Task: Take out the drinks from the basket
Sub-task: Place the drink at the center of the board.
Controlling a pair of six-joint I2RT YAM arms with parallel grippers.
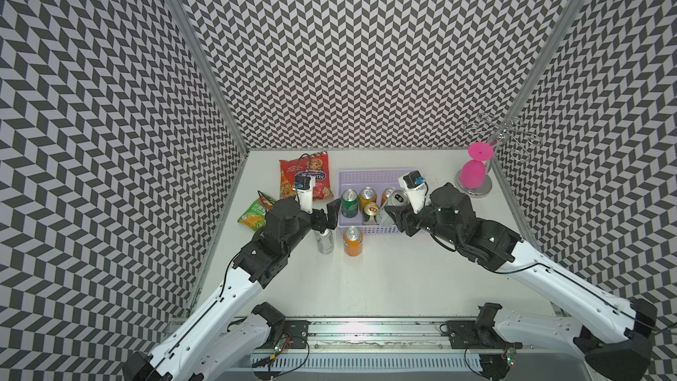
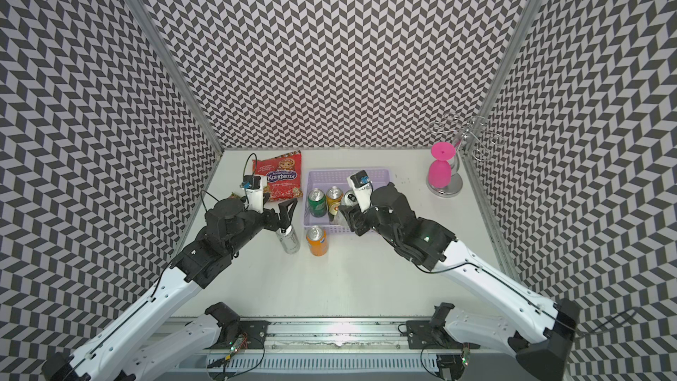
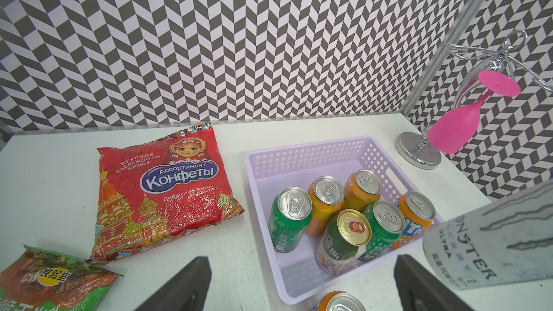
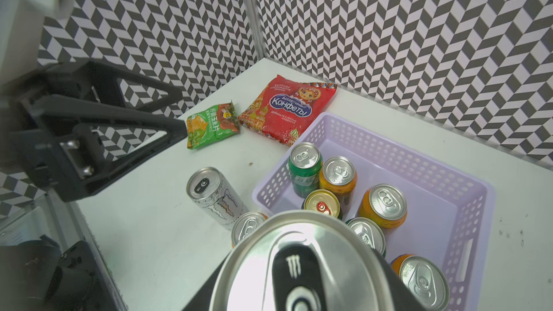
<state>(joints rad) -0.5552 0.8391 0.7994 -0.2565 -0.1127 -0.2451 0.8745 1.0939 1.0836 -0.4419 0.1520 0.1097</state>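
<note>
The lavender basket [image 1: 370,174], shallow with hole-punched walls, sits toward 12 o'clock on the table. Six cans stand upright inside it, bunched in the half toward 6 o'clock. They are two green cans [image 3: 290,219], three orange cans [image 3: 326,201] and a dark green gold-topped can [image 3: 344,240]. A slim raised silver can [image 1: 396,199] hangs tilted over the basket's 4 o'clock part, clamped in the right gripper [image 1: 394,218]. Outside, at the basket's 7 o'clock, a standing silver can [image 1: 324,241] and an outer orange can [image 1: 353,241] are upright side by side. The orange one is just beside the wall.
</note>
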